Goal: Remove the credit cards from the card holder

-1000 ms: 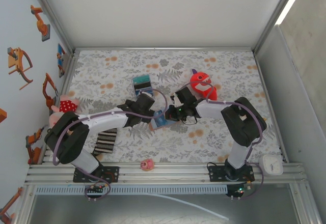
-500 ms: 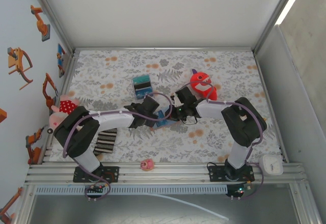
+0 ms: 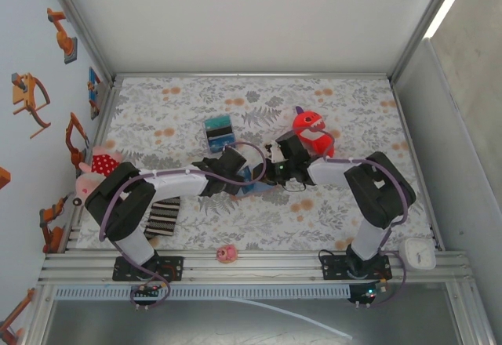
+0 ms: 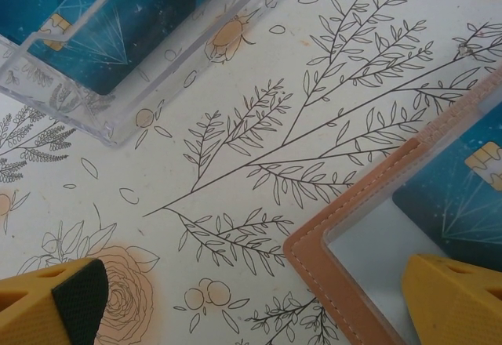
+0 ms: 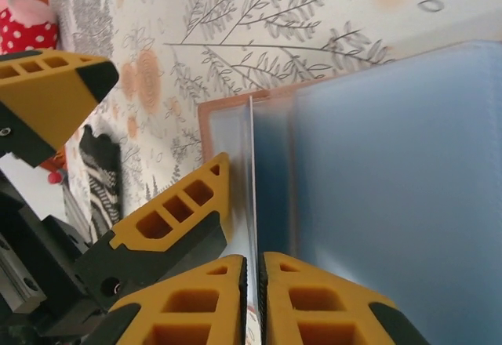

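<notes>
Mid-task, we reckon: L gripper spread wide, R gripper pinching thin clear sleeve edge of card holder; blue card, frame right, not out yet.

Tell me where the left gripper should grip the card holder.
Probably the tan stitched corner of the card holder, from straight above: it lies flat and open, that border is bare, and the left gripper has its open jaws either side of it.

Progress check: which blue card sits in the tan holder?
The lower-right card, left wrist view, under the card holder's window; the other card lies in a clear tray.
</notes>
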